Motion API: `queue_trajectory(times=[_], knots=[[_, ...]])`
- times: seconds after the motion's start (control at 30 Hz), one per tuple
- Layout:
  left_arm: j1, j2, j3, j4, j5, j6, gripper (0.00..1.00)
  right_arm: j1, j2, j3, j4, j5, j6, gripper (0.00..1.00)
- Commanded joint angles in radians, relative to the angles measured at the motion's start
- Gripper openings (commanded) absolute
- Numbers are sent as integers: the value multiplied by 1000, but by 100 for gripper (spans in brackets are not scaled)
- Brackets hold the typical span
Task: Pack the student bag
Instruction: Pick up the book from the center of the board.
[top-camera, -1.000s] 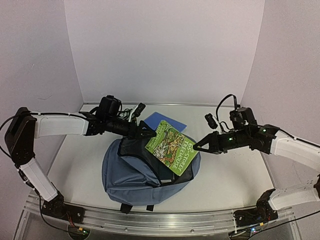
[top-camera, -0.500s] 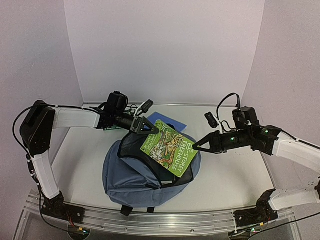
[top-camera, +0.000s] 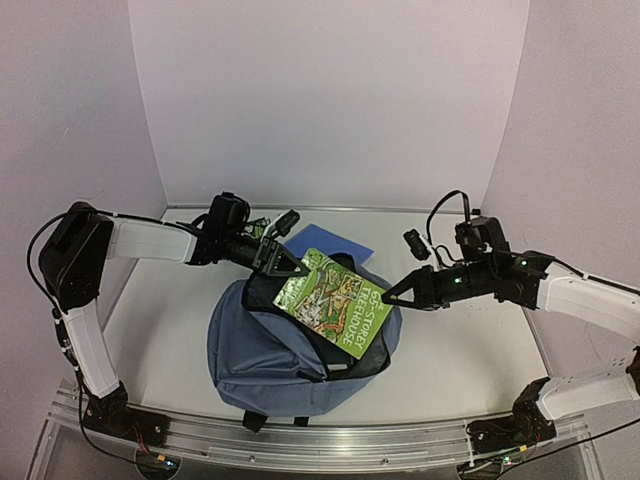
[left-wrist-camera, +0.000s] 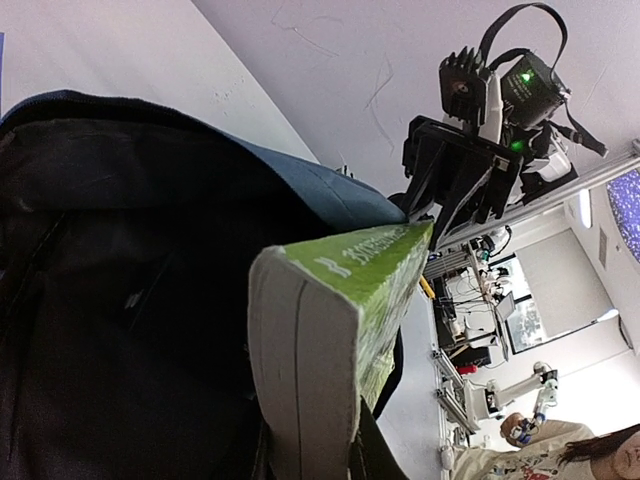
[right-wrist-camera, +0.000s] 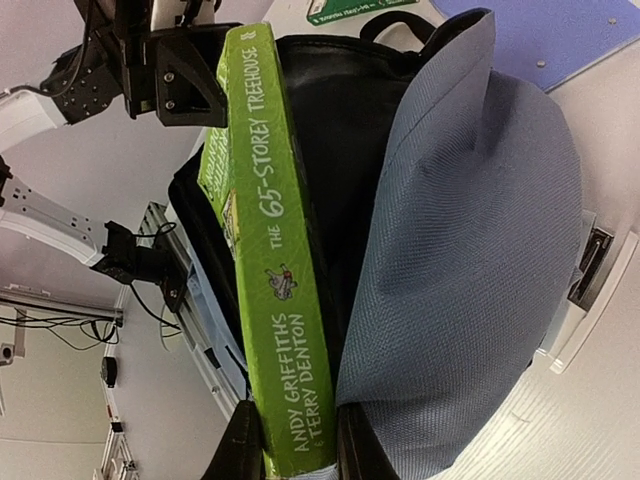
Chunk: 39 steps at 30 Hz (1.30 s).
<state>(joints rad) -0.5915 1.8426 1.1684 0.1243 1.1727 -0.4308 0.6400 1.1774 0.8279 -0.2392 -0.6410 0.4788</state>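
left gripper (top-camera: 293, 268) and right gripper (top-camera: 389, 296) are pinching opposite ends of the green book (top-camera: 335, 303) over the student bag (top-camera: 258, 352) at lower centre, needing level lowering into its mouth.

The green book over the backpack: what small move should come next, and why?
Probably ease the book down into the open mouth of the bag. The left gripper and right gripper pinch its opposite ends, and it lies across the dark opening, not yet inside.
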Motion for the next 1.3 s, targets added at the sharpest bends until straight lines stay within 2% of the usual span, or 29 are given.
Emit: queue_trajectory(times=[0.0,0.07,0.1,0.17,0.2,0.4,0.57,0.73,1.1,1.17,1.27], knots=[[-25,-130,-27,119,42,-59,0,-3,1,61,140,144,38,39],[-26,-172,-44,136,-3,-84,0,-3,-10,66,138,184,51,75],[-25,-201,-58,152,-39,-107,0,-3,-15,70,136,197,55,86],[-25,-252,-92,205,-104,-164,0,-3,-23,80,130,214,61,97],[-24,-277,-109,234,-138,-196,0,-3,-24,87,127,213,61,98],[-24,-363,-173,424,-261,-371,0,-1,-53,95,146,157,59,98],[-24,-411,-172,383,-390,-411,0,0,-128,53,267,71,91,98],[-24,-415,-176,482,-338,-459,0,1,-134,23,317,52,108,98],[-24,-407,-196,643,-253,-566,0,0,-21,31,372,42,98,98],[-24,-410,-197,636,-252,-565,0,1,-7,32,420,5,116,89],[-24,-414,-199,601,-262,-549,0,0,6,34,492,-51,144,67]])
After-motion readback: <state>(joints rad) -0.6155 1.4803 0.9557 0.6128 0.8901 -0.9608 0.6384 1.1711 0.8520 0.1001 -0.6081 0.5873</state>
